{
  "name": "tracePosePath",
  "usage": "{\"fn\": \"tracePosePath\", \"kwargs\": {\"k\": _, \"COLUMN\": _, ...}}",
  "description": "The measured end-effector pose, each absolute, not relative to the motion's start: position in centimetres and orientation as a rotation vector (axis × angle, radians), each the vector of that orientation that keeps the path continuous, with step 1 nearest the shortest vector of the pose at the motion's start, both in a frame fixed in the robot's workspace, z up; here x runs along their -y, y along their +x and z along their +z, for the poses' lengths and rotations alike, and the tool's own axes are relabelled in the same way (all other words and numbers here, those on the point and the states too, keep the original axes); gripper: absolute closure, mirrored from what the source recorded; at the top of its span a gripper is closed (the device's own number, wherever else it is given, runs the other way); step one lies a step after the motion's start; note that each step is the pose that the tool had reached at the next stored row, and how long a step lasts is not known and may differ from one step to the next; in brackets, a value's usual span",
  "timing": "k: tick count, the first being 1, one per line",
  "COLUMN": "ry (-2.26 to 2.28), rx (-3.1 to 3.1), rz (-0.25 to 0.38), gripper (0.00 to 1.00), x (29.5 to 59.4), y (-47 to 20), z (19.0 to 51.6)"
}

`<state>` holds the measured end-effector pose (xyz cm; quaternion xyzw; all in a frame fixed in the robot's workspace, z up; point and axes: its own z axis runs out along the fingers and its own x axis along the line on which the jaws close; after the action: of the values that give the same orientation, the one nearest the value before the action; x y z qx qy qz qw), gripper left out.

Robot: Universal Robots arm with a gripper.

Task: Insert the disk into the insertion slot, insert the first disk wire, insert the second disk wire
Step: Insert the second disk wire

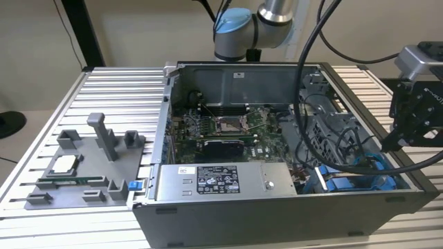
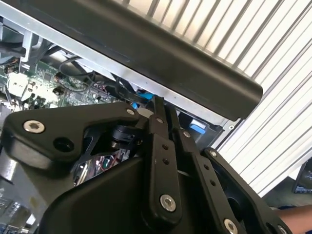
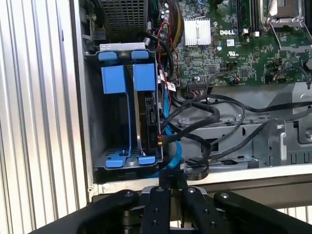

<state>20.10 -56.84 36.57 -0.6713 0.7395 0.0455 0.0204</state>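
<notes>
**Gripper poised at the case rim beside the drive bay**

An open computer case is seen lying on a ribbed aluminium desk. The gripper is held at the case's edge on the exterior view's right, above the insertion slot. In the first wrist view the fingers are drawn close together, and in the second wrist view they meet near a blue part at their tips; whether anything is pinched cannot be told. The disk is seen standing edge-on in the slot, between blue rails. Black cables and a blue cable are draped just beside the bay, partly across its opening. The motherboard and a grey power-supply box are seen inside the case. A grey fixture tray is set well apart on the desk, towards the exterior view's left. The disk's connector end is seen at the bay's right side in the first wrist view, with a black plug on it.
</notes>
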Motion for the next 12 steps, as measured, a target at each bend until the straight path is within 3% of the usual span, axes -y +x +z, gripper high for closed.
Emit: {"fn": "tracePosePath", "kwargs": {"k": 12, "ry": -2.051, "rx": -2.257, "rz": 0.212, "gripper": 1.0, "x": 57.6, "y": 17.2, "z": 38.6}}
